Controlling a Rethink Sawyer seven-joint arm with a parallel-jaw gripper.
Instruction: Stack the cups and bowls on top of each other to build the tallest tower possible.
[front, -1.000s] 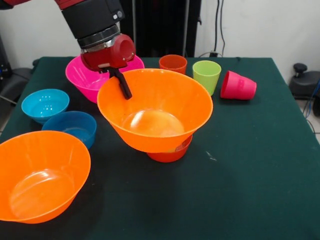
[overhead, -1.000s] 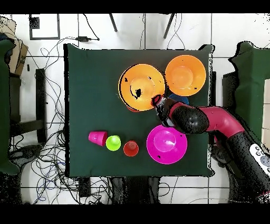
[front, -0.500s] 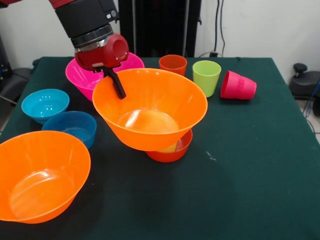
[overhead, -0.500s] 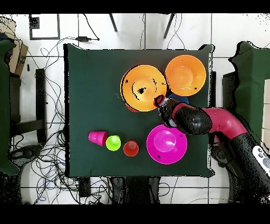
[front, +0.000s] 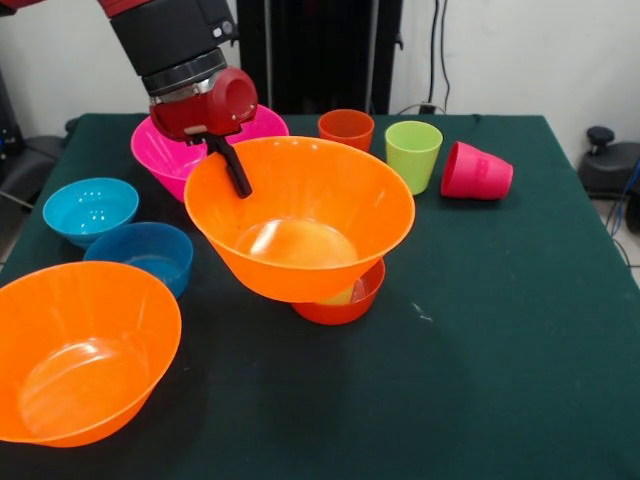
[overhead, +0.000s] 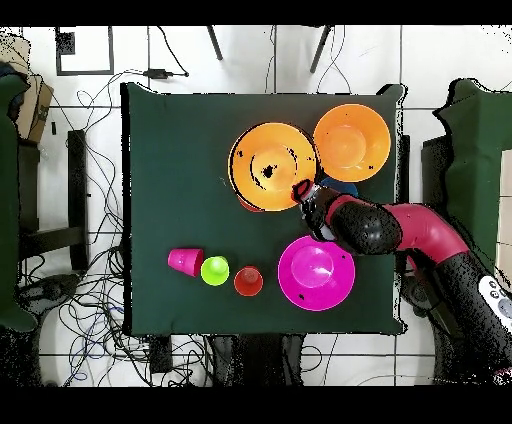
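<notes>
The gripper (front: 235, 165) comes down at the rim of a large orange bowl (front: 300, 215), with 1 black finger (front: 238, 175) showing inside the bowl against its wall; the other finger is hidden behind the rim, so the claw appears closed on that rim, narrow and pinching the plastic. This bowl is tilted, held above a small red-orange bowl (front: 345, 300) that stands on the green table (front: 500, 330), and something pale yellow shows through between the 2, too hidden to name. In the overhead view the same orange bowl (overhead: 272, 165) lies just beside the arm's red wrist (overhead: 325, 212). A second large orange bowl (front: 85, 350) stands alone at the near left of the front view, apart from the held one. Just behind it sit the darker blue bowl (front: 140, 255) and the light blue bowl (front: 90, 208), close together and upright. The large magenta bowl (front: 175, 150) stands behind the gripper, partly covered by the wrist. Along the far side are 3 cups: the orange cup (front: 346, 127) and the lime green cup (front: 413, 150) upright and near each other, and the red-pink cup (front: 476, 172) lying on its side just beside the green one, its mouth turned to the left.
</notes>
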